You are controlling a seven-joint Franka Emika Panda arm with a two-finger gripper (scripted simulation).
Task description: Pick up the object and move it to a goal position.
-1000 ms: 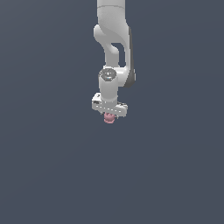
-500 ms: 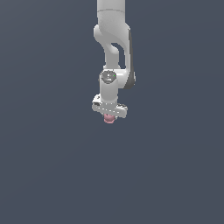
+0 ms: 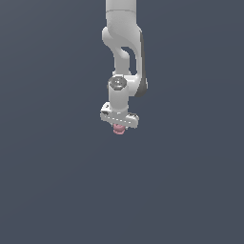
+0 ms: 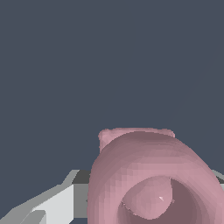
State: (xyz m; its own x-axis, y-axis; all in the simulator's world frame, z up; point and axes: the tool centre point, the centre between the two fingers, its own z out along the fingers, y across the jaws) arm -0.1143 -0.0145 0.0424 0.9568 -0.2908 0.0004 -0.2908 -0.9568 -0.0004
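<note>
The object (image 3: 118, 129) is a small dusty-pink rounded lump peeking out just under the white gripper (image 3: 119, 127) in the exterior view. In the wrist view the object (image 4: 153, 175) fills the near field, showing its hollow ring-like centre, with a grey-white finger (image 4: 57, 203) pressed at its side. The gripper is shut on the object, held off the ground with the white arm (image 3: 123, 43) reaching down from above. The fingertips are mostly hidden behind the gripper body and the lump.
A flat, uniform dark grey-blue surface (image 3: 57, 181) spans the whole exterior view. No other objects or markers show in either view.
The gripper with the pink object has barely moved in the exterior view. Its hold on the object looks the same.
</note>
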